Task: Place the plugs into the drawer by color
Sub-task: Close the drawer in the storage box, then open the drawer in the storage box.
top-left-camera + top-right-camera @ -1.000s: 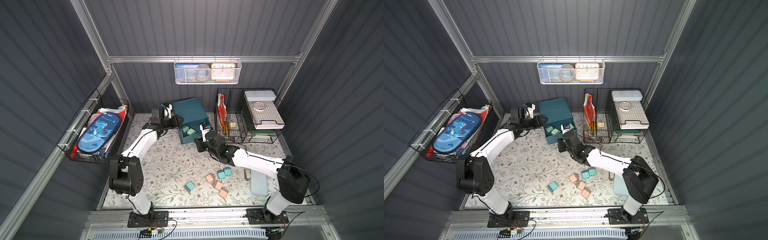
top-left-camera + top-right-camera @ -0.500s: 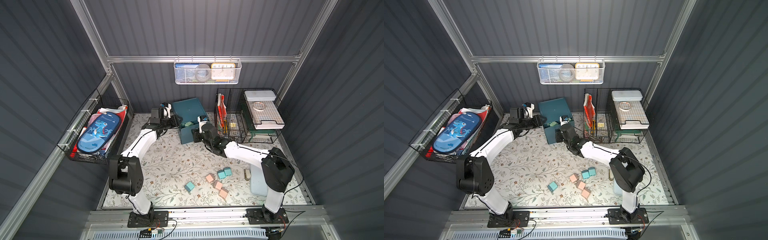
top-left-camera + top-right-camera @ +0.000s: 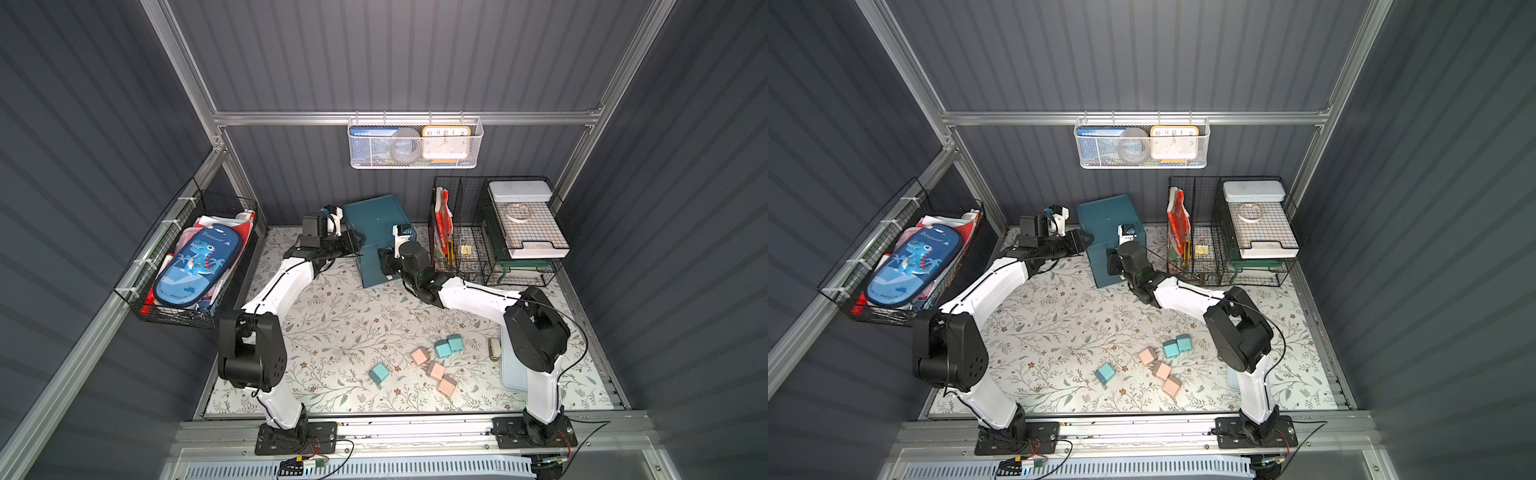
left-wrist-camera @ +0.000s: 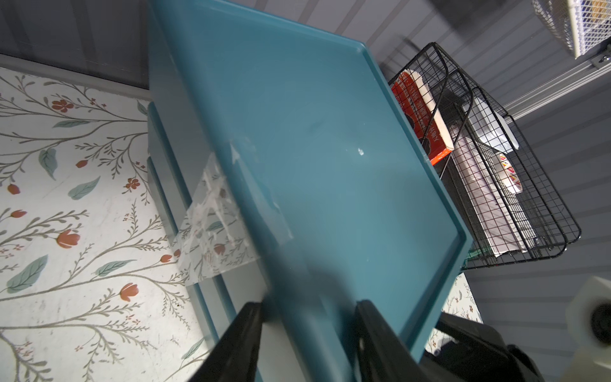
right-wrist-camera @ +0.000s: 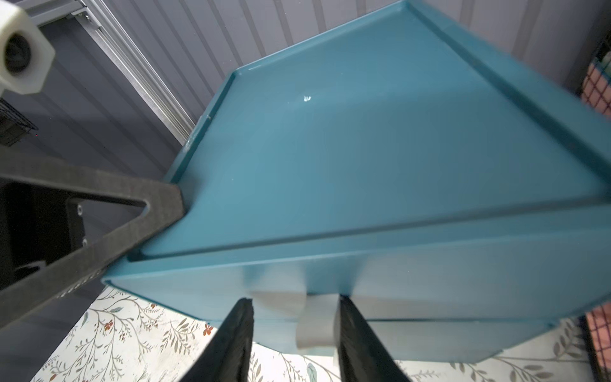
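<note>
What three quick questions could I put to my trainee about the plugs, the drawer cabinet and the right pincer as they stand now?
1. How many plugs lie on the floral mat?
2. True or false: the plug lying apart from the other plugs is pink.
3. What stands between the jaws of the right pincer?
A) a white pull tab of the drawer cabinet
B) a pink plug
C) nothing

Key:
1. Six, three of them pink.
2. False: that lone plug is light blue.
3. A
</note>
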`<action>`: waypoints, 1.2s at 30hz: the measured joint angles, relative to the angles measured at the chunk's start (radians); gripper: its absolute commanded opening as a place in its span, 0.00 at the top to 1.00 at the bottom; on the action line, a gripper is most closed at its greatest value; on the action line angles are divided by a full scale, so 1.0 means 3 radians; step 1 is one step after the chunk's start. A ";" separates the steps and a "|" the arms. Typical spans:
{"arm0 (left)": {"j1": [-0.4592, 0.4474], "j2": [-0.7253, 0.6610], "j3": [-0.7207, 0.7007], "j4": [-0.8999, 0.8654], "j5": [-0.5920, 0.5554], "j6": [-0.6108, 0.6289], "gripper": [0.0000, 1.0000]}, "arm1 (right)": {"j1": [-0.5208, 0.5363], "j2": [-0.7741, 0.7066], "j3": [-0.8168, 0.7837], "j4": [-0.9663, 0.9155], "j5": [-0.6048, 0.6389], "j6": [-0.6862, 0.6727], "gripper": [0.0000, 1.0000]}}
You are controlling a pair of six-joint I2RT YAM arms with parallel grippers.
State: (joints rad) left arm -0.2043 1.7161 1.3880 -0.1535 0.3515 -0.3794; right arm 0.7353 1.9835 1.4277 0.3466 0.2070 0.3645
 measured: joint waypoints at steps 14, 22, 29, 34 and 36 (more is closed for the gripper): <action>0.0001 0.0001 0.0000 0.0023 -0.0001 -0.0001 0.49 | -0.0020 0.0158 0.0109 0.0165 0.0037 0.0020 0.51; 0.0000 0.0001 0.0000 0.0023 0.0025 0.0000 0.49 | -0.0029 0.0055 -0.0118 0.0417 0.0013 0.0207 0.49; 0.0001 0.0001 0.0000 0.0019 0.0051 0.0000 0.49 | -0.0078 -0.0224 -0.0590 0.0767 -0.0006 0.0526 0.49; 0.0001 0.0001 0.0000 0.0018 0.0048 0.0000 0.48 | -0.0212 -0.0207 -0.0652 0.0932 -0.0198 0.0825 0.52; 0.0001 0.0001 0.0000 0.0017 0.0047 0.0000 0.48 | -0.0276 -0.0207 -0.0732 0.1013 -0.0301 0.0978 0.52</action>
State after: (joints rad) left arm -0.2039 1.7164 1.3880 -0.1486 0.3656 -0.3794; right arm 0.6525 1.9213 1.2079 0.6506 0.1165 0.6579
